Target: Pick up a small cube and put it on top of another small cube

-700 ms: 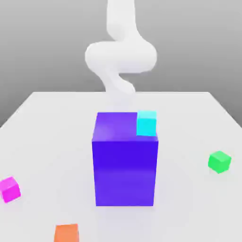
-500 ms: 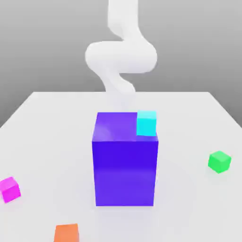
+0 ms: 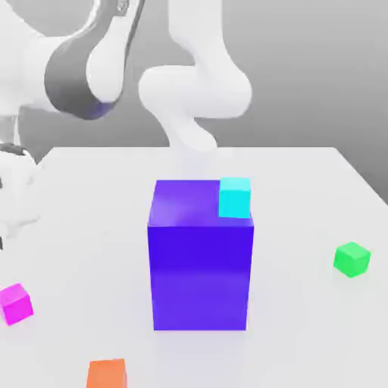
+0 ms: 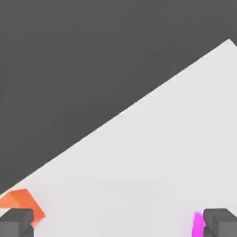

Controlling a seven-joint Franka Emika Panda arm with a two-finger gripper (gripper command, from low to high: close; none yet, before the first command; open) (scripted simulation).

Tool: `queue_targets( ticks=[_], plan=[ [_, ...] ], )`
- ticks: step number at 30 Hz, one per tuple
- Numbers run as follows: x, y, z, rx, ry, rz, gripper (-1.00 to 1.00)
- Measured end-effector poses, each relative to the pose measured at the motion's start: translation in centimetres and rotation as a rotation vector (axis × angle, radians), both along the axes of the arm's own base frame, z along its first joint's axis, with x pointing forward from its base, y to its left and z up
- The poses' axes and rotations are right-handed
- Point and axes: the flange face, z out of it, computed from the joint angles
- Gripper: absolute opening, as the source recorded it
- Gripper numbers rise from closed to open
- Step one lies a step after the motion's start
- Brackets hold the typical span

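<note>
The small magenta cube point(image 3: 16, 304) sits on the white table near the front of the exterior view's left. The small green cube point(image 3: 352, 259) rests on the table far off at the exterior view's right. The arm has swung over the left side, and its white hand point(image 3: 17, 189) hangs above and behind the magenta cube. In the hand view my gripper point(image 4: 118, 225) is open, its dark fingertips point(image 4: 16, 223) wide apart with nothing between them. A sliver of the magenta cube point(image 4: 198, 225) shows beside one fingertip.
A large blue-violet block point(image 3: 201, 258) stands mid-table with a small cyan cube point(image 3: 235, 198) on its top corner. An orange cube point(image 3: 106, 374) lies at the front edge, and the orange cube point(image 4: 21, 202) also sits by the other fingertip. The table edge point(image 4: 115, 115) runs close by.
The arm's upper links and hand have swung into the exterior view's left side, over the magenta cube's area. No cube has moved.
</note>
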Motion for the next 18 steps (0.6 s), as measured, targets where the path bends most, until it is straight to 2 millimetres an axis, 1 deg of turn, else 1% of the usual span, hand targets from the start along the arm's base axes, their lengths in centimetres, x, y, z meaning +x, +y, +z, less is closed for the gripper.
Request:
queue_targets(
  ticks=[5, 7, 9, 10, 15, 16, 17, 18],
  plan=[
    [-5.0, -3.1, -8.9, 0.058, 0.116, -0.117, 0.0],
    [-5.6, -3.4, -11.7, 0.064, 0.13, -0.13, 0.0],
    [-5.8, -3.5, -14.3, 0.065, 0.133, -0.134, 0.0],
    [-5.9, -3.5, -15.5, 0.066, 0.134, -0.135, -1.0],
    [-5.9, -3.5, -15.5, 0.066, 0.134, -0.135, -1.0],
    [-5.9, -3.5, -16.1, 0.067, 0.134, -0.135, -1.0],
    [-5.9, -3.5, -15.8, 0.067, 0.134, -0.135, -1.0],
    [-5.9, -3.5, -15.0, 0.066, 0.134, -0.135, -1.0]
  ],
)
